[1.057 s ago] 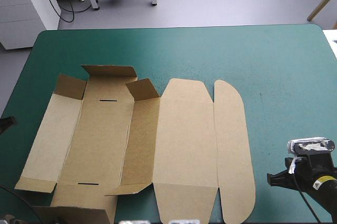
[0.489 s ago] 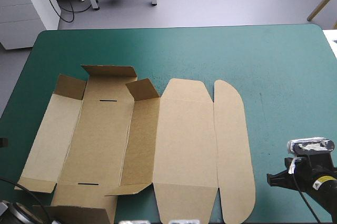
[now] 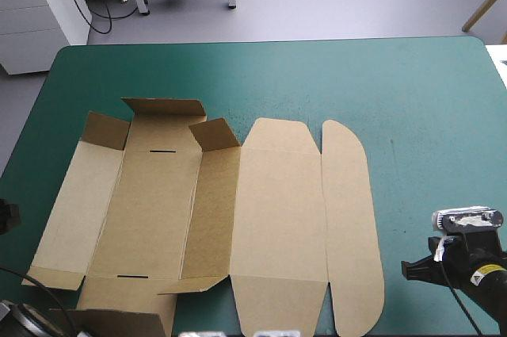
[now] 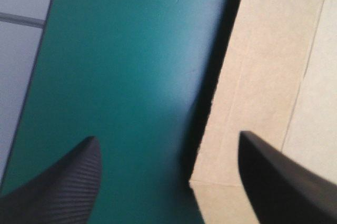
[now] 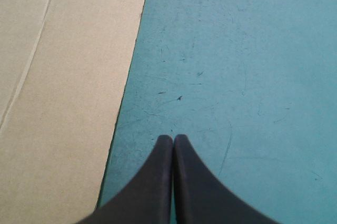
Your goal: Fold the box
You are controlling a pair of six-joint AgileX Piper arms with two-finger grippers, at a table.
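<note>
**Condition of the work.** The box (image 3: 238, 218) lay as a cut sheet of brown board on the left and middle of the tabletop (image 3: 412, 91), its near edge running out of the high view. Most panels were flat. Only the small corner flaps (image 3: 212, 132) and the far end flap (image 3: 162, 107) stood partly raised, and no wall was up or tucked. The rounded lid flap (image 3: 352, 226) lay flat at the sheet's right side.

**Left end effector** (image 4: 167, 137). It was wide open and held nothing. Its black fingers (image 4: 58, 182) straddled the outer edge of the left side panel (image 4: 263, 76), one over bare teal-green cover and the other over the board. A dark shadow ran along that edge, suggesting it sat slightly off the cover. Contact by either finger could not be determined.

**Right end effector** (image 5: 172, 138). It was fully closed and empty. Its tips met in a point over bare cover, just beside the outer edge of the lid flap.

**Assessment.** Folding had barely begun. The step in hand appeared to be the approach to the left side panel, in order to raise the first long wall. The next move would call for one finger to pass under that edge and the pair to close on the board. The panel would then be swung up about its crease without dragging the sheet. The right end effector would need to open before it could grip anything, though while closed it could press the sheet down.
</note>
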